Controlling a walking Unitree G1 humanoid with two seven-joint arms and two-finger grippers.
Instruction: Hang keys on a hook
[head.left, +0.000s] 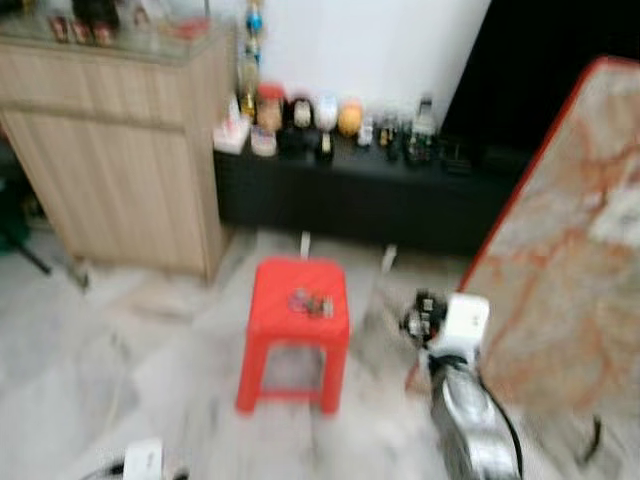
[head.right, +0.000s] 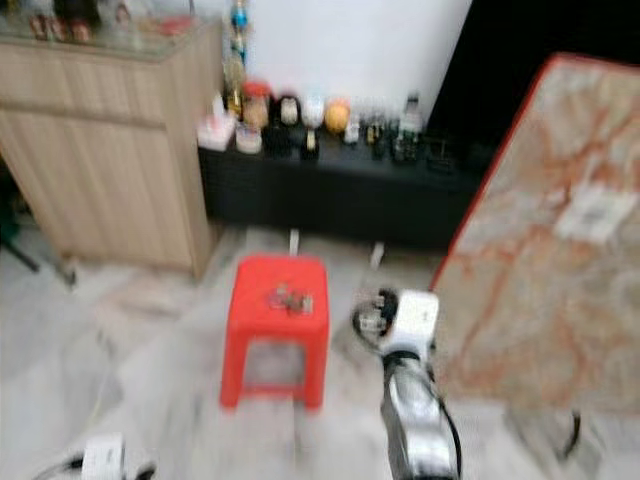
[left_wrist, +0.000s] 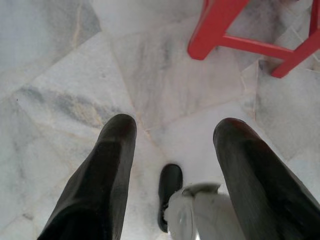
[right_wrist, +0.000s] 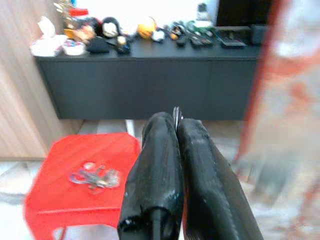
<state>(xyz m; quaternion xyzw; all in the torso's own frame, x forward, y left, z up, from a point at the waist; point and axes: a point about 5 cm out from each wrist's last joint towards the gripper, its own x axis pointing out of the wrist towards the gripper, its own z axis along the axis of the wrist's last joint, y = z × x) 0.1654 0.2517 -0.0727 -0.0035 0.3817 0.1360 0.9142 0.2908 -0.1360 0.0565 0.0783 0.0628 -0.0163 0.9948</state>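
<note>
Right gripper (right_wrist: 176, 125) jaws clenched, holding a thin metal item, near stool (right_wrist: 55, 197) bearing keys (right_wrist: 95, 177); left gripper (left_wrist: 175, 130) jaws released.

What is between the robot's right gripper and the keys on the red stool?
Nothing. In the right wrist view, only bare red stool top lies between the right gripper and the keys.

Stool ahead of you, keys on top

You have the stool (head.left: 295, 320) on the floor (head.left: 120, 370) with the keys (head.left: 311, 302) lying on its seat; behind it runs a low sideboard (head.left: 360, 195) crowded with small items, a wooden cabinet (head.left: 115, 150) to its left, a leaning panel (head.left: 570, 260) to your right.
</note>
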